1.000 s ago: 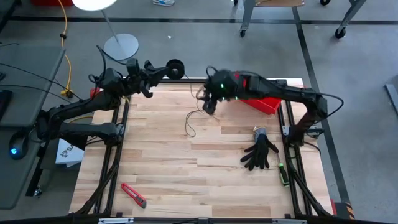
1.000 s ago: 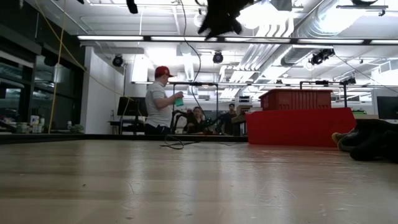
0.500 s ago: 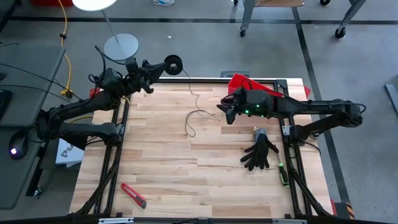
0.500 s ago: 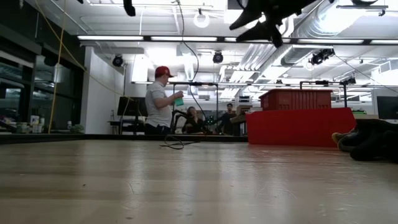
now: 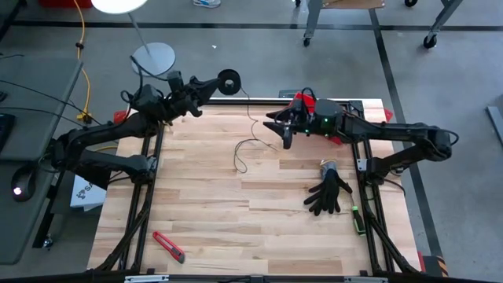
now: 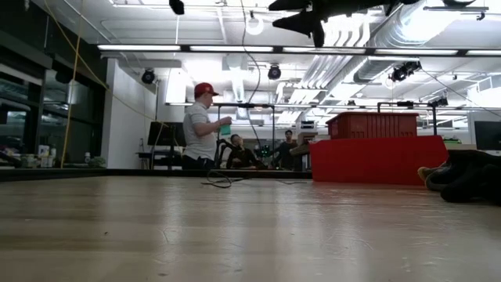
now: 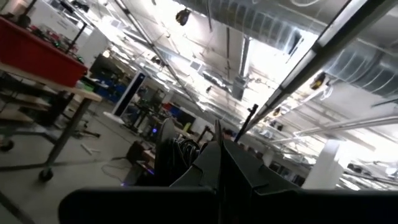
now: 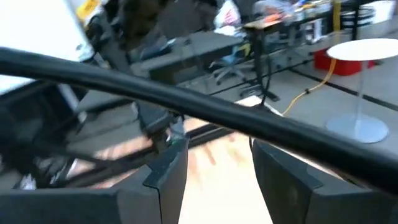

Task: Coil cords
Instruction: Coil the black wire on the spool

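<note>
The table (image 5: 236, 228) fills the middle of the high view, and the cord (image 5: 245, 137) runs across its upper centre. From the spool (image 5: 229, 81), which sits above the table's top edge at upper centre-left, the thin line drops down and slightly right, then ends in a loose loop lying on the wood just above the middle of the frame. Its long axis is therefore near vertical in the picture, spool end up, free end down.

The left gripper (image 5: 214, 83) is at the upper left of the table edge with its fingers together, and the spool sits right at its tip, apparently pinched there. The left wrist view shows those fingers pressed shut with a dark round edge beside them.

The right gripper (image 5: 280, 128) hangs at upper centre-right, fingers apart and empty, pointing toward the left of the frame. The cord's hanging stretch lies just to the left of it, and the loop on the wood lies to its lower left, near but not touching. So the right gripper is the nearer one to the loose end, and my judgement is that the coming move turns on it crossing leftward to the line.
</note>
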{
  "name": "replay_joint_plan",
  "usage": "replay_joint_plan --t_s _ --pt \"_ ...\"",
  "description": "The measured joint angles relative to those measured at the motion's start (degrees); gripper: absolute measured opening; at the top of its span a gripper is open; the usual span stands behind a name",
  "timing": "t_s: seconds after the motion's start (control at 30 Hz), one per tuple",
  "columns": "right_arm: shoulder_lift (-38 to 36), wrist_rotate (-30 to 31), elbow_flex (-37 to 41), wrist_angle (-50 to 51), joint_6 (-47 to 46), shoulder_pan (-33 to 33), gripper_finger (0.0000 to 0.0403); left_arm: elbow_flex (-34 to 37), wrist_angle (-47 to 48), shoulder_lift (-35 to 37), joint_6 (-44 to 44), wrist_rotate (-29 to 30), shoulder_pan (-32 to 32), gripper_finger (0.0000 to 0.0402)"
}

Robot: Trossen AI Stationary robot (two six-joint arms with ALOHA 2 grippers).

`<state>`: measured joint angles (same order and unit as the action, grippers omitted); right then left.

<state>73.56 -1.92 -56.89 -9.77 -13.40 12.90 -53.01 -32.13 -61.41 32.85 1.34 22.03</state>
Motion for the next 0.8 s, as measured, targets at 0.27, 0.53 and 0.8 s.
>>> replay_joint_plan --t_s 0.27,0.53,0.8 --pt "4.48 1.05 -0.89 -0.88 0.15 1.80 0.0174 -0.44 0.84 -0.43 -0.14 -1.09 1.19 0.0001" --pt "4.93 2.00 -4.08 -1.48 0.86 2.57 0.0174 -0.42 -2.65 -0.46 -0.53 -1.18 0.99 0.0001" --pt "4.89 1.64 -8.62 -2.00 0.46 3.29 0.0174 -0.44 -10.75 -2.16 1.82 -1.17 1.58 0.0001"
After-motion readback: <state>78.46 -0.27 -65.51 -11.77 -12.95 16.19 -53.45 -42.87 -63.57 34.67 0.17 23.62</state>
